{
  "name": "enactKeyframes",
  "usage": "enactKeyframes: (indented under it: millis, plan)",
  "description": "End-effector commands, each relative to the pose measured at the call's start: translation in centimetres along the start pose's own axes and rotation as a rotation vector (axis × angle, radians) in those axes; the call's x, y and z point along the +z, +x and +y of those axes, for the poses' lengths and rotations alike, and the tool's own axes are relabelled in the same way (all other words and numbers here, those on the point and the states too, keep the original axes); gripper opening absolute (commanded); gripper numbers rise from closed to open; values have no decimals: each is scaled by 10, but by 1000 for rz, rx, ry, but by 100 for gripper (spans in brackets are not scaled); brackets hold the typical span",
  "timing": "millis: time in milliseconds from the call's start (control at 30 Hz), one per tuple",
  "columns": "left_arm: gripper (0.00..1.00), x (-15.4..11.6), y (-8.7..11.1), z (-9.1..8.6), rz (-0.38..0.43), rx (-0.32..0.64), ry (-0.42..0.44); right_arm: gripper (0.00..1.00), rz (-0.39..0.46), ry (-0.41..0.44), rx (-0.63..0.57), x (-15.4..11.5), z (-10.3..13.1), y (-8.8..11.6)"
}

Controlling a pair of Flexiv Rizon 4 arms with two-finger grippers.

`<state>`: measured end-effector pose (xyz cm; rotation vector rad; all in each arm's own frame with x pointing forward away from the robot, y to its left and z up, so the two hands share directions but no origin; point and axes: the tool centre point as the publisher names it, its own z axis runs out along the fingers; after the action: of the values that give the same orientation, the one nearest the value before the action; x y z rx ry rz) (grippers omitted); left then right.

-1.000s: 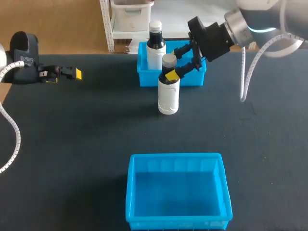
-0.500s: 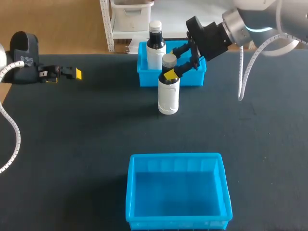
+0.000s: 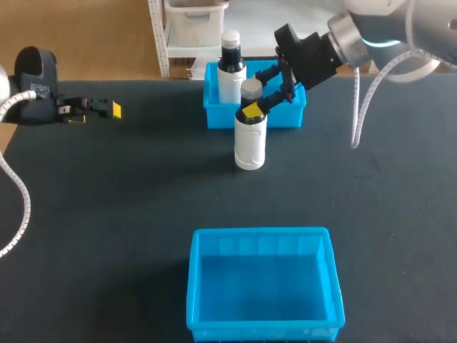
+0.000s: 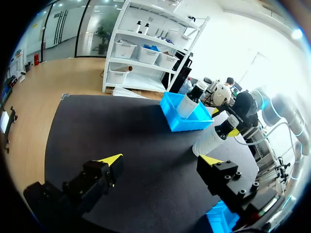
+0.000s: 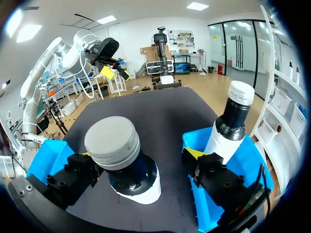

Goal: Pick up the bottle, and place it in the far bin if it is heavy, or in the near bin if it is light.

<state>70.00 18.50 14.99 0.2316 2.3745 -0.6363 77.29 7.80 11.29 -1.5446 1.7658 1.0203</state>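
A white bottle [image 3: 249, 139] with a grey cap stands upright on the black table, just in front of the far blue bin [image 3: 285, 118]. My right gripper [image 3: 258, 93] is open, one finger on each side of the bottle's neck. In the right wrist view the bottle's cap [image 5: 112, 142] sits between the spread fingers of my right gripper [image 5: 141, 158], with a gap only on the right. The near blue bin [image 3: 260, 234] lies at the table's front. My left gripper [image 3: 100, 108] is open and empty at the far left, well away from the bottle [image 4: 213, 139].
A second white bottle [image 3: 230, 68] with a dark neck stands inside the far bin's left part, close beside the right gripper's fingers [image 5: 214, 177]. Bare black table lies between the two bins and around my left gripper [image 4: 160, 160].
My right gripper has edged slightly left and away, closer around the bottle's neck. The bottle and the left arm have not moved.
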Motion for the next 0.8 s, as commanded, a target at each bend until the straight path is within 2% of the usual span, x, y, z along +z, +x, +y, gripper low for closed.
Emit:
enactKeyframes:
  millis: [33, 367, 400, 533, 567, 600, 800]
  plan:
    - [100, 0, 0, 0, 0, 0, 0, 100, -1, -2, 0, 0, -2, 0]
    - [100, 0, 0, 0, 0, 0, 0, 100, -17, -17, -5, 1, -1, 2]
    - [100, 0, 0, 0, 0, 0, 0, 91, -17, -18, -4, 1, -1, 2]
    - [100, 0, 0, 0, 0, 0, 0, 69, -18, -21, -4, 2, 1, 2]
    - [100, 0, 0, 0, 0, 0, 0, 57, -18, -22, -4, 3, 1, 2]
    - [100, 0, 0, 0, 0, 0, 0, 50, -18, -23, -4, 3, 1, 2]
    - [100, 0, 0, 0, 0, 0, 0, 44, -18, -26, -7, 4, 2, 1]
